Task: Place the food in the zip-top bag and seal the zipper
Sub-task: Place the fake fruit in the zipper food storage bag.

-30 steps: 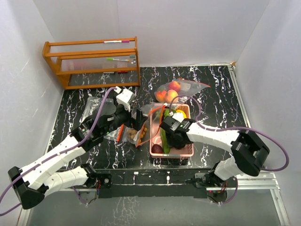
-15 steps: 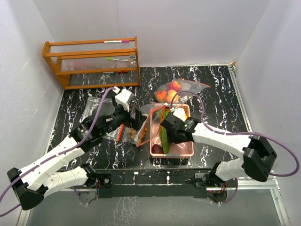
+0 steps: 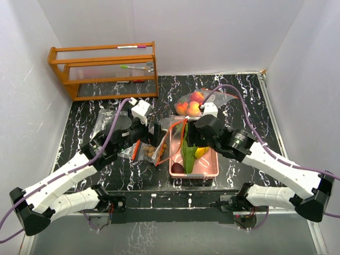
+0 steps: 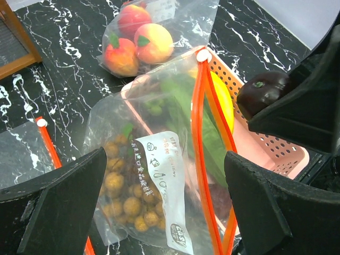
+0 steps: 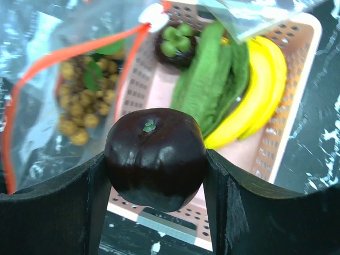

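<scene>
The dark purple fruit is round and glossy, almost black. A tiny green speck sits in its stem dimple, which faces up toward the wrist. Being so round, it shows no long axis. The right gripper holds it by the sides, one black finger pressed against each flank. It hangs above the pink basket, close to the orange rim of the zip-top bag.

The bag is clear, with a white slider and a printed label, and a tan longan bunch with a few green leaves lies inside. Its orange zipper line runs from far to near along the basket's left edge, and the mouth gapes toward the basket.

In the basket, green cucumbers and yellow bananas lie side by side along its length. Another dark fruit with a green cap sits at one end.

The left gripper stands wide apart with the bag between its fingers, and I cannot tell whether they touch it.
</scene>
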